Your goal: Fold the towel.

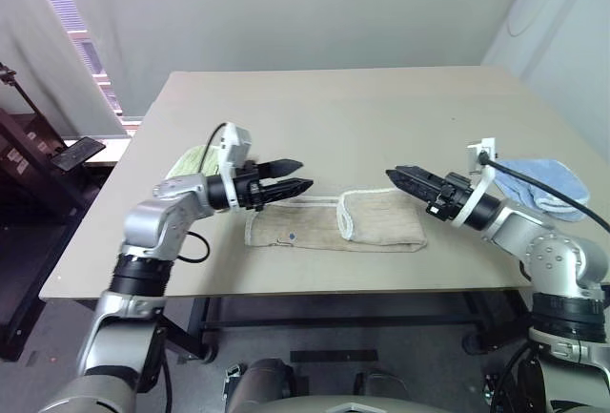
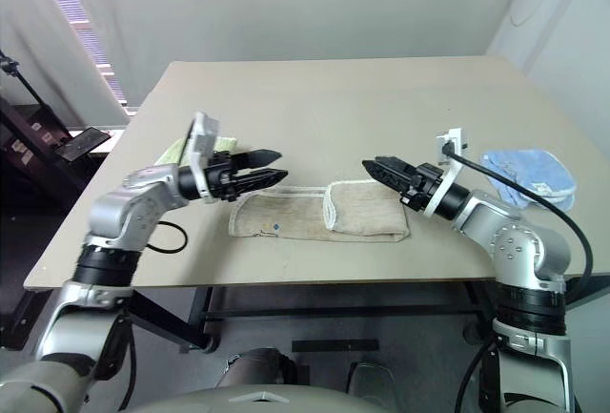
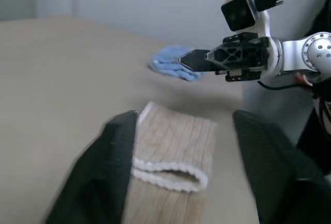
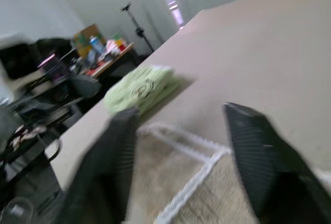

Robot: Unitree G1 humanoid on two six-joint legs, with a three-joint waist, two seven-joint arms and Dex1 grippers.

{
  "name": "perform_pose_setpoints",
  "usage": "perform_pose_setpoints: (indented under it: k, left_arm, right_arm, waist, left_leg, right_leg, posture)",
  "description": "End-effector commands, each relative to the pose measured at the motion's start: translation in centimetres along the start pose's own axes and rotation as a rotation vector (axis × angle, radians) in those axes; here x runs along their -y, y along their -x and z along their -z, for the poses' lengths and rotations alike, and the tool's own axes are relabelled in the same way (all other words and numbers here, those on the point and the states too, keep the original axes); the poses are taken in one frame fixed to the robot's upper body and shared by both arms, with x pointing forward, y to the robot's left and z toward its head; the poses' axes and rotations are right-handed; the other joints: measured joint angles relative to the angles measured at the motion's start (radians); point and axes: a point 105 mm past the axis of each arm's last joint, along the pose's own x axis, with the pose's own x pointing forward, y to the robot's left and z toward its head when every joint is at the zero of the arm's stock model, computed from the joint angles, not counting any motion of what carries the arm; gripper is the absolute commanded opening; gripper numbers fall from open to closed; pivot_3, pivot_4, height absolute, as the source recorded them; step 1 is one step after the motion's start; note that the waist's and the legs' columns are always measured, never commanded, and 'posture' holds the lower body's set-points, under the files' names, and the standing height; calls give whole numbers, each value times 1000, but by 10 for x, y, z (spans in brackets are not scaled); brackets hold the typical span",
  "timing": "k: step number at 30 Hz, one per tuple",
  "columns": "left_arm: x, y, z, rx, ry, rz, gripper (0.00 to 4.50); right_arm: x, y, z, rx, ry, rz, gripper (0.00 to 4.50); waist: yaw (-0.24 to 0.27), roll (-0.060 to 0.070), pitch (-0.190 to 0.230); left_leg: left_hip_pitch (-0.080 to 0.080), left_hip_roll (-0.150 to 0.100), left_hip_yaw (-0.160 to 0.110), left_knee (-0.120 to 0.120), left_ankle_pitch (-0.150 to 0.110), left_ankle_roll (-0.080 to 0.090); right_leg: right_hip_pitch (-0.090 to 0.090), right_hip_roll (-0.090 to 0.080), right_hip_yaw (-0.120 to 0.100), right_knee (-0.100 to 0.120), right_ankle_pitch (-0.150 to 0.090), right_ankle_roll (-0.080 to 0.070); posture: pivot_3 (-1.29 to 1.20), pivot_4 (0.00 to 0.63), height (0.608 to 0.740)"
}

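- Towel [image 1: 334,225] lies folded into a long strip near the front edge of the table [image 1: 381,108]; white corded edge loops across its middle, small tag on the left half.
- Left gripper [image 1: 297,175] hangs above the strip's left end, fingers parted, pointing right.
- Right gripper [image 1: 396,177] hangs above the right end, pointing left; neither holds cloth.
- Green cloth [image 1: 191,159] behind the left arm.
- Blue cloth [image 1: 548,181] at the right edge.

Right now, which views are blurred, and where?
Right wrist view: smeared throughout, the fingers, towel and green cloth all soft. Left wrist view: near fingers and towel soft, right gripper beyond fairly crisp. Head views: sharp, soft shadows under the grippers.
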Motion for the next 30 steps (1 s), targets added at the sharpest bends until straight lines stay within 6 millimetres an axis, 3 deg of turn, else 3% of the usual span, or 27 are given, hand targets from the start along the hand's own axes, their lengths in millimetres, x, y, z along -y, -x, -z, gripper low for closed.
perform_pose_setpoints:
  k: [1, 4, 6, 9, 13, 16, 21, 25, 30]
  left_arm:
    - [0, -29, 2, -15, -59, 64, 1711]
    - [-1, -51, 16, -51, -78, 91, 652]
    - [5, -65, 25, -68, -85, 137, 57]
    - [11, -85, 37, -83, -75, 176, 57]
    - [14, -102, 75, -209, -111, 177, 57]
    - [15, -104, 112, -336, -120, 158, 57]
    - [22, -97, 151, -441, -110, 158, 57]
    - [22, -99, 141, -380, -56, 157, 57]
    - [13, -95, 104, -251, 3, 166, 57]
  right_arm:
    - [11, 3, 0, 6, 51, 9, 1351]
    - [21, 3, 11, -15, 58, 27, 262]
    - [24, 1, 15, -10, 53, 26, 0]
    - [31, -1, 25, -18, 72, 41, 0]
    - [41, -5, 53, -129, 81, 70, 0]
    - [48, -5, 77, -240, 72, 100, 0]
    - [57, -6, 93, -280, 86, 153, 0]
    - [57, -8, 89, -258, 100, 149, 0]
    - [46, -8, 67, -194, 90, 103, 0]
  waist:
    - [1, -1, 0]
    - [1, -2, 1]
    - [1, -2, 1]
    - [1, -2, 1]
    - [2, -3, 2]
    - [1, -3, 2]
    - [2, -7, -2]
    - [2, -9, -4]
    - [0, -9, -4]
  left_leg:
    - [0, 0, 0, 0, 0, 0]
    - [0, 0, 0, 0, 0, 0]
    - [0, 0, 0, 0, 0, 0]
    - [0, 0, 0, 0, 0, 0]
    - [0, 0, 0, 1, 0, 0]
    - [-1, 0, 0, 1, 0, 0]
    - [-1, 0, -1, 1, 0, 0]
    - [2, 1, -3, 4, 0, 0]
    - [-1, 1, -4, 5, 0, 0]
  right_leg:
    - [0, 0, 0, 0, 0, 0]
    - [0, 0, 0, 0, 0, 0]
    - [0, 0, 0, 0, 0, 0]
    - [0, 0, 0, 0, 0, 0]
    - [-1, -1, 0, 0, 0, 0]
    - [-2, -1, 0, 0, 0, 0]
    - [-4, -2, 0, 1, 0, 0]
    - [-2, -3, -1, 0, 1, -2]
    - [-5, -3, -1, 1, 2, -2]
  posture:
    - [0, 0, 715]
    - [0, 0, 715]
    - [0, 0, 715]
    - [0, 0, 715]
    - [0, 0, 715]
    - [0, 0, 715]
    - [0, 0, 715]
    - [0, 0, 715]
    - [0, 0, 715]
